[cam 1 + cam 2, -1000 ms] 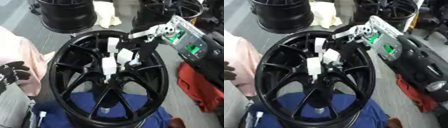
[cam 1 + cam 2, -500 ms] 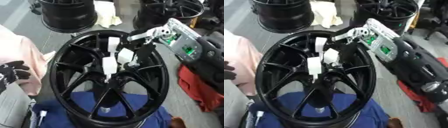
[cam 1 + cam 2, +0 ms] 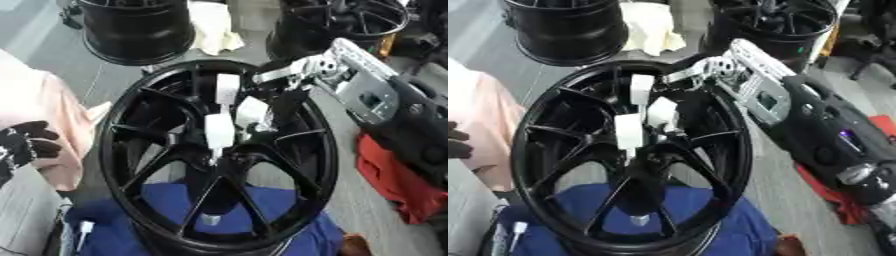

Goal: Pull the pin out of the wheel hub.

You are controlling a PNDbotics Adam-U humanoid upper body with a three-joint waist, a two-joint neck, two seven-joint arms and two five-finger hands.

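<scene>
Left hand (image 3: 26, 145) is seen at the left edge, dark fingers curled and nothing held. At the centre, the black wheel hub (image 3: 131, 120) stands over a blue cloth (image 3: 289, 210); a thin pale pin (image 3: 215, 157) is seen at its middle. Right hand (image 3: 254, 112), reaching in from the right, has dark fingers beside the pin's top.
</scene>
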